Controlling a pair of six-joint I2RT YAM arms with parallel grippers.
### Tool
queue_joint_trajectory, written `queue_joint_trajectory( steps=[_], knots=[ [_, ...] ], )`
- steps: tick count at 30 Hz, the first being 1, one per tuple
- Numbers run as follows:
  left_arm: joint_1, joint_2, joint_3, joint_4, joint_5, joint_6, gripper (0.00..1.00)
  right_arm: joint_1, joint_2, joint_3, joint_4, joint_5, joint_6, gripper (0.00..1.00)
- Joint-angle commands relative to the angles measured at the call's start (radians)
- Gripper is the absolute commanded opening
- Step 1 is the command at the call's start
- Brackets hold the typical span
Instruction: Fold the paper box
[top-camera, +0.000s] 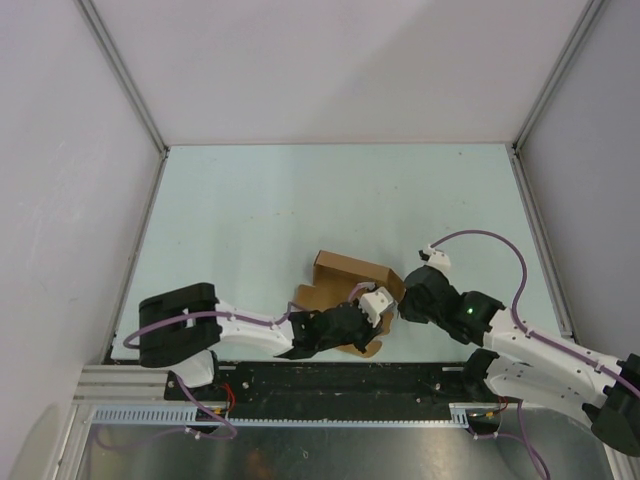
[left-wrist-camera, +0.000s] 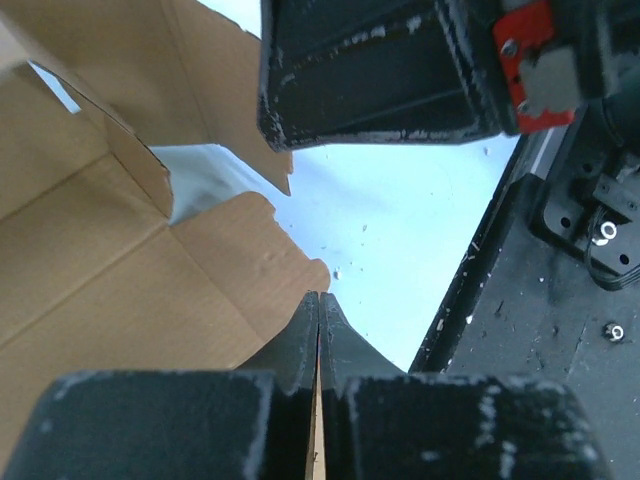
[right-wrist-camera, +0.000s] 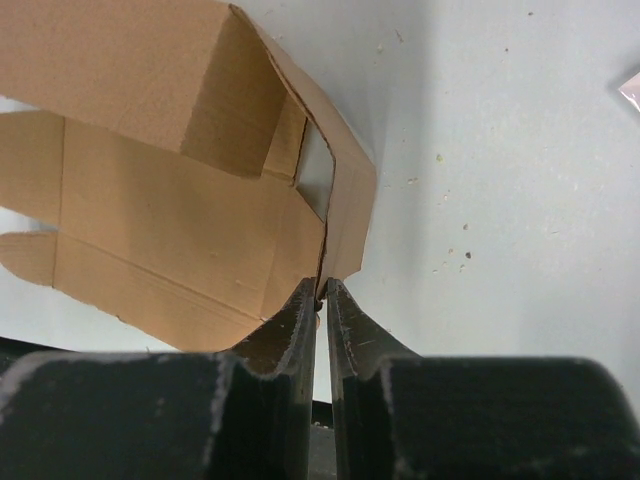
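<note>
1. One tool pinches the paper box (top-camera: 345, 280), half-formed at the near edge of the surface (top-camera: 250, 220).
2. We see the left tool (left-wrist-camera: 318, 300) shut and empty by a flap's edge.
3. We see the right tool (right-wrist-camera: 322, 290) nipping a side wall's edge, seemingly to steer the fold.

brown paper box (top-camera: 345, 275) on pale table (top-camera: 300, 200)

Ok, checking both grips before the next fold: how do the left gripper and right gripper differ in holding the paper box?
The left gripper is shut and empty by a flap at the near edge of the paper box; the right gripper pinches the edge of a raised wall. The left gripper's fingers press together, the right gripper's show a thin gap. Both are shut, but only the right one holds the box.
</note>
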Motion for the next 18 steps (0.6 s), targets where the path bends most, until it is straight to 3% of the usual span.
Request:
queue_joint_trajectory(
  steps=[1, 18],
  knots=[
    [-0.004, 0.041, 0.042, 0.055, 0.053, 0.026, 0.0, -0.007, -0.022, 0.033, 0.024, 0.001, 0.007, 0.12],
    [0.007, 0.078, 0.002, 0.124, -0.085, 0.066, 0.0, -0.007, -0.053, 0.035, 0.015, -0.025, 0.027, 0.12]
  ],
)
